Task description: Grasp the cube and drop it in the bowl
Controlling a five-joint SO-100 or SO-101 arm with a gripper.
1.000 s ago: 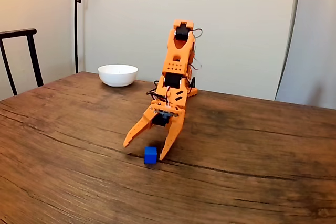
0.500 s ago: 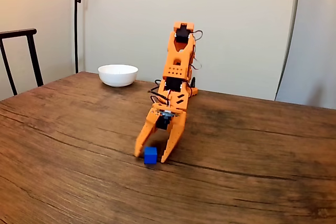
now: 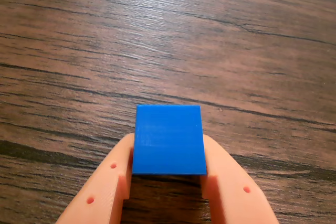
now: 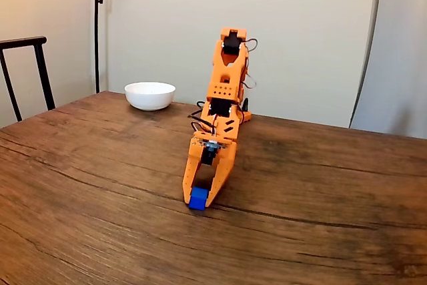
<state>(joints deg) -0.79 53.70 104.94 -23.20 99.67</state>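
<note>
End effector [image 3: 167,182]: orange, two fingers pressed against both side faces of the cube [image 3: 168,139], low on the bench [image 4: 87,185]. Step in hand, as you should read it: the grasp, closed on the cube and not yet lifted. Next move: raise it clear, then carry it toward the bowl [image 4: 150,95], which sits well apart at the far edge. Arm: folded forward, wrist pitched slightly down.

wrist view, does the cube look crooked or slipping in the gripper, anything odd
Nothing stands out. The cube sits square between the fingers of the gripper, low at the table. The bowl stands upright, undisturbed.
</note>
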